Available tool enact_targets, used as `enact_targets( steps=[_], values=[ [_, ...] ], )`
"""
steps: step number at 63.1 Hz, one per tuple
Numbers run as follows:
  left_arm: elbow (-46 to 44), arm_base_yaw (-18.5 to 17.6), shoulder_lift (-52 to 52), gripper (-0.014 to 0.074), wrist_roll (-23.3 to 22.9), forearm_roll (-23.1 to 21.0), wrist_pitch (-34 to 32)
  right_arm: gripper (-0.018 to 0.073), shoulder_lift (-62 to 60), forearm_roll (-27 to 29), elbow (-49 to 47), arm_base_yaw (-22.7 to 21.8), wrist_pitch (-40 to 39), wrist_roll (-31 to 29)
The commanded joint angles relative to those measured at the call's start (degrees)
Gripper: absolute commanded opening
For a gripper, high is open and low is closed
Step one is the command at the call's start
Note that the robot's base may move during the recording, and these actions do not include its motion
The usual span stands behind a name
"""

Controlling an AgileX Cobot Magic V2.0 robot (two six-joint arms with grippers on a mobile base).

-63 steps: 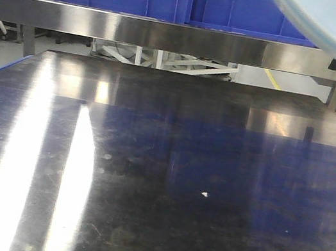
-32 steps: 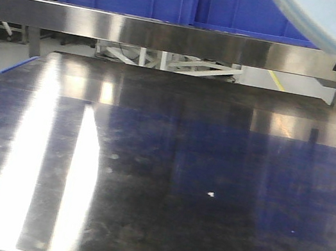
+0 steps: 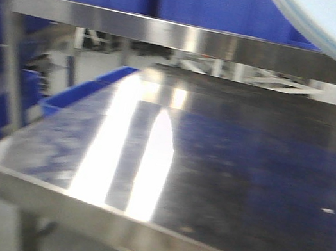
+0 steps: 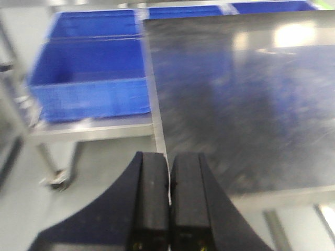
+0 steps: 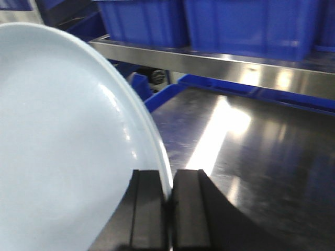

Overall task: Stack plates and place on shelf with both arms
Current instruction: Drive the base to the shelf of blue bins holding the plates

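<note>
plates (image 5: 63, 146) spread left of the right claw (image 5: 171, 180), rim pinched inside it.

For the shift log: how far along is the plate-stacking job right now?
Done: a plate is lifted, its rim clamped in the right gripper; whether a second is stacked beneath, I cannot tell. In hand: it is held by the steel table as I turn away. Remaining: setting it on the shelf; left gripper is shut, empty.
</note>
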Motion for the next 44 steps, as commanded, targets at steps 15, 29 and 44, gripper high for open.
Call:
enact_targets(
  steps=[15, 29, 44],
  values=[
    [-1.64, -0.34, 0.28, 0.0084, -0.50, 0.25, -4.58, 0.0056, 0.31, 1.15, -1.72, -0.35, -5.66, -0.11],
    [-1.64, -0.34, 0.28, 0.0084, -0.50, 0.25, -4.58, 0.0056, 0.31, 1.15, -1.72, -0.35, -5.66, -0.11],
    [-1.64, -0.34, 0.28, 0.0084, -0.50, 0.25, -4.58, 0.0056, 0.31, 1.15, -1.72, -0.35, -5.66, -0.11]
  ],
)
